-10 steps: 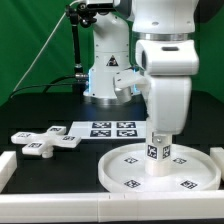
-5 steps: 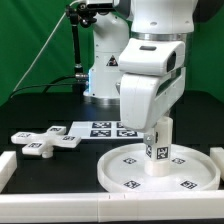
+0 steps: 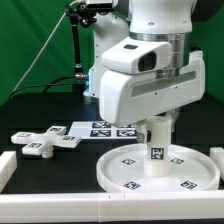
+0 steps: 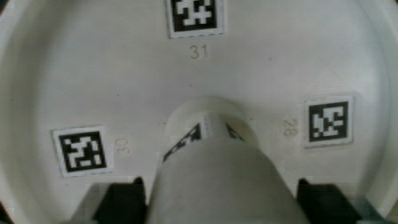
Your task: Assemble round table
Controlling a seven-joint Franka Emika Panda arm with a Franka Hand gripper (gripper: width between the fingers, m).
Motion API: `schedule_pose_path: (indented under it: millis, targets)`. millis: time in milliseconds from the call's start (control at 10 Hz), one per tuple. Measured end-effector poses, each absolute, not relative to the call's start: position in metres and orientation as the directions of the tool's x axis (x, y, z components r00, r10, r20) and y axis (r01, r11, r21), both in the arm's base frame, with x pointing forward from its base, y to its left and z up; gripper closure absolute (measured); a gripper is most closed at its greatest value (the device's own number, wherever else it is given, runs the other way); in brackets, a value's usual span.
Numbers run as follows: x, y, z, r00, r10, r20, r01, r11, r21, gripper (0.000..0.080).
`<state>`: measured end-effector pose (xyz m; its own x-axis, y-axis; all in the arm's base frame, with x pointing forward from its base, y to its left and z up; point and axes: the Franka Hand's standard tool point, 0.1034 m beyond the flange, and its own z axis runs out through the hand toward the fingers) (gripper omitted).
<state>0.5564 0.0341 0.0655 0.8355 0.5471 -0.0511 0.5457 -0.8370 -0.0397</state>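
Well, the gripper (image 4: 217, 202) squeezes the cylinder leg (image 3: 156, 150) between its two fingers (image 4: 121, 200), one on each side. The leg stands straight up in the middle of the round disc (image 3: 112, 170) and touches it. The disc lies flat near the front edge of the desk, toward the exterior view's right. The cross-shaped foot piece (image 3: 45, 140) lies well apart, near the desk's edge on the exterior view's left. The marker board (image 3: 110, 128) lies just behind the disc. I think the leg is hard, light and smooth, so it can slip. Its round sides, up high, look best to hold.
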Motion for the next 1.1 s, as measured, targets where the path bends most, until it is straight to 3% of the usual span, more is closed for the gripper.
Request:
schedule_pose_path:
  millis: [200,500,1100]
  targets:
    - [0.5564,0.038,0.0652,0.944,0.327,-0.035,0.326,-0.945,-0.038,0.039]
    - [0.5549,0.0389,0.0652,0.996,0.07,-0.048,0.068,-0.996,-0.049,0.039]
    - [0.555,0.041,0.0654,0.917,-0.39,-0.083,-0.395,-0.917,-0.052,0.039]
